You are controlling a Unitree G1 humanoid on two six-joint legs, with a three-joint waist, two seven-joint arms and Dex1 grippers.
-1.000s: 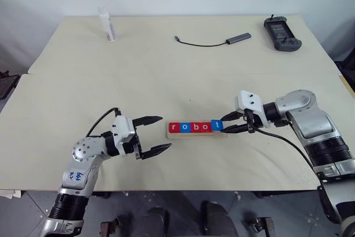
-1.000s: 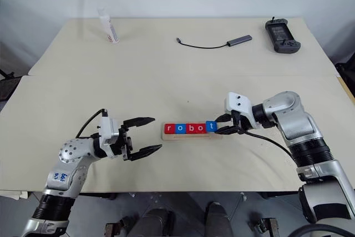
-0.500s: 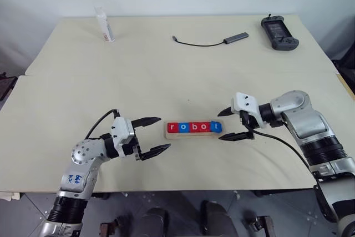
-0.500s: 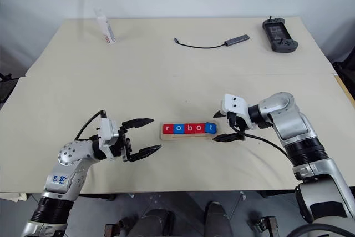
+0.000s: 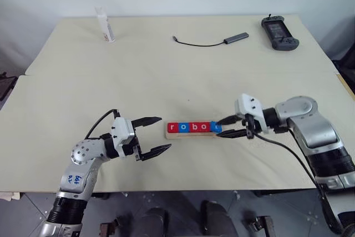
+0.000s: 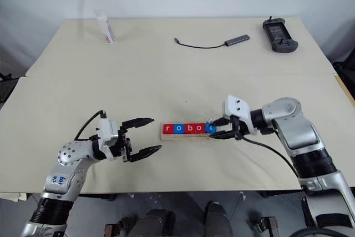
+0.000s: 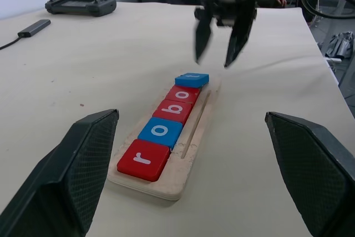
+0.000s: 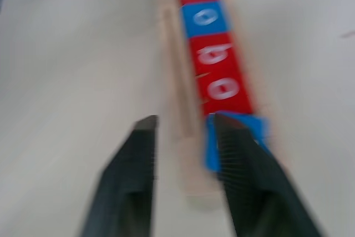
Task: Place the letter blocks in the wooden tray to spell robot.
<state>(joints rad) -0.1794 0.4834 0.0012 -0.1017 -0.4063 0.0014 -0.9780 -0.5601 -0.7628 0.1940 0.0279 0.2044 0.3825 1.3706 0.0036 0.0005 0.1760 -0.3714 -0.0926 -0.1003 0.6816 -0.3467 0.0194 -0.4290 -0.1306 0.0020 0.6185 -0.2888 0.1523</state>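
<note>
1. While five letter blocks [image 5: 194,127] lie in a row on the wooden tray [image 7: 183,162] at mid-table, the blue t block [image 7: 192,79] at the right end sits slightly askew.
2. The right gripper [image 5: 226,127] hovers at that end, fingers a narrow gap apart, holding nothing.
3. The left gripper [image 5: 160,134], left of the tray, is spread wide and empty.

Bare table [image 5: 183,81] around wooden tray [image 5: 191,135]; cable [image 5: 211,41] well apart.
</note>
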